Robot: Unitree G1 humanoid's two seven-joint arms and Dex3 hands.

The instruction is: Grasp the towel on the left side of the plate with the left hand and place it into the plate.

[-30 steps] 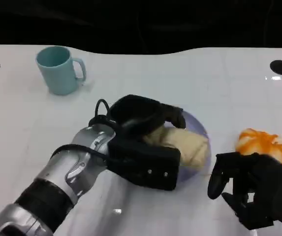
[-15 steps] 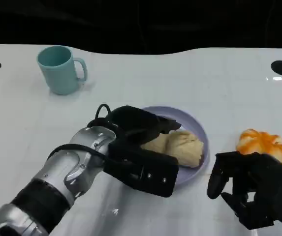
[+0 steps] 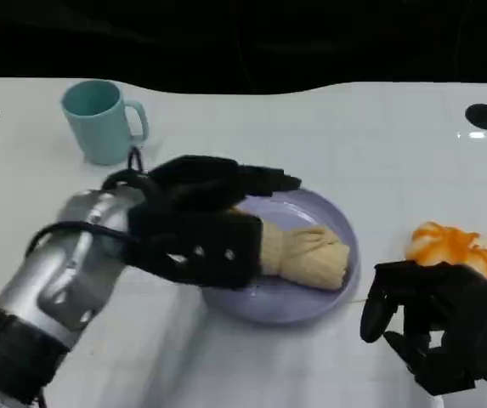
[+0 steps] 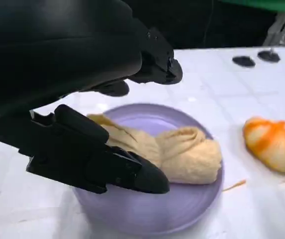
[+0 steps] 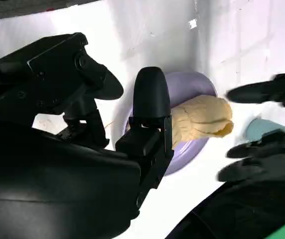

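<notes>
Head view, centre of frame: a cream-coloured towel, rolled into a soft, creased bundle with one knotted-looking rounded end, lies inside a shallow lavender plate on a white tabletop. The bundle runs roughly left to right across the plate, its rounded end near the plate's right rim; its left end is hidden behind the left hand. That hand sits over the plate's left edge, fingers spread and extended toward the right above the towel, holding nothing.

Left wrist view: the towel shows as two folded lobes, pale yellow-beige, with soft wrinkles, resting on the plate floor. The left hand's upper fingers and its lower finger are parted with an open gap between them; whether the lower finger touches the cloth cannot be told.

Lower right of the head view: the right hand rests low over the tabletop, its fingers loosely curled and apart, empty. Just beyond it lies an orange-and-white striped object, well apart from the plate. A teal mug stands upright in the upper left of the frame, handle to the right.

Right wrist view: the towel lies on the plate beyond the right hand's fingers.
</notes>
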